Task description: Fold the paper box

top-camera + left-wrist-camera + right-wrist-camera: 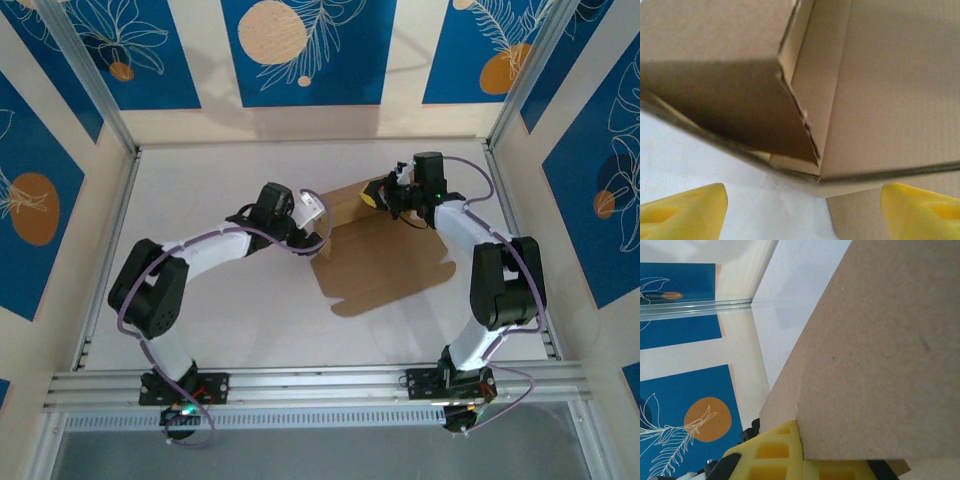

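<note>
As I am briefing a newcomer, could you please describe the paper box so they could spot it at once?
Start at the white table. Right of its centre lies the paper box, a mostly flat sheet with its far flap folded up. It is the table's one brown cardboard thing, with rounded tabs.

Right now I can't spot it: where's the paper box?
Top view: the paper box lies right of centre between the arms, its far edge pinched by the right fingers.

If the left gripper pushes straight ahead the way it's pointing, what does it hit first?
The paper box: its folded corner sits dead ahead, between the open fingers, seemingly close, though depth is unclear.
</note>
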You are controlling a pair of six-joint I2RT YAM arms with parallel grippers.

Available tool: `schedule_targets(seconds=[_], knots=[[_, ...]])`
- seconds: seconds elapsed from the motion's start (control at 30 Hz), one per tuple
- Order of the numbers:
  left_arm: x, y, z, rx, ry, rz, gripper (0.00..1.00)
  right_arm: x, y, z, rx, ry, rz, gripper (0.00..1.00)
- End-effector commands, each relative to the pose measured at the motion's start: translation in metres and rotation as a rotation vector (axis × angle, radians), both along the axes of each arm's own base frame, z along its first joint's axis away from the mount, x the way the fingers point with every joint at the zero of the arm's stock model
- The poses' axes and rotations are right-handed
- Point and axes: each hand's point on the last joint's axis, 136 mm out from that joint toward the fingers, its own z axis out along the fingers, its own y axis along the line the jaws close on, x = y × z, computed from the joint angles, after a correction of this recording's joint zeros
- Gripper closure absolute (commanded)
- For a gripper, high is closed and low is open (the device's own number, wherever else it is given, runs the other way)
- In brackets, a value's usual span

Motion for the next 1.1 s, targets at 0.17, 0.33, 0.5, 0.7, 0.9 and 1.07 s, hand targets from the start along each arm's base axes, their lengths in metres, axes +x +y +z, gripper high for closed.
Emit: schedule_targets(seconds=[0.17,0.33,0.5,0.7,0.9,1.07], knots=[[0.034,-0.01,0.017,-0.027,-0.129,0.092,0.23,-0.029,0.016,-0.004,0.062,0.091,0.055,1.0],[0.046,-0.011,0.021,-0.038,-0.18,0.149,0.31,-0.034,0.022,-0.003,0.071,0.096,0.057,1.0],[0.054,-0.008,0.024,-0.048,-0.239,0.199,0.48,-0.04,0.023,-0.008,0.076,0.128,0.033,1.0],[0.062,-0.006,0.03,-0.086,-0.293,0.253,0.57,-0.05,0.027,-0.02,0.076,0.195,-0.02,1.0],[0.071,-0.005,0.03,-0.073,-0.34,0.328,0.59,-0.06,0.036,-0.021,0.072,0.275,-0.071,1.0],[0.078,0.003,0.033,-0.086,-0.379,0.428,0.65,-0.067,0.041,-0.029,0.069,0.343,-0.135,1.0]])
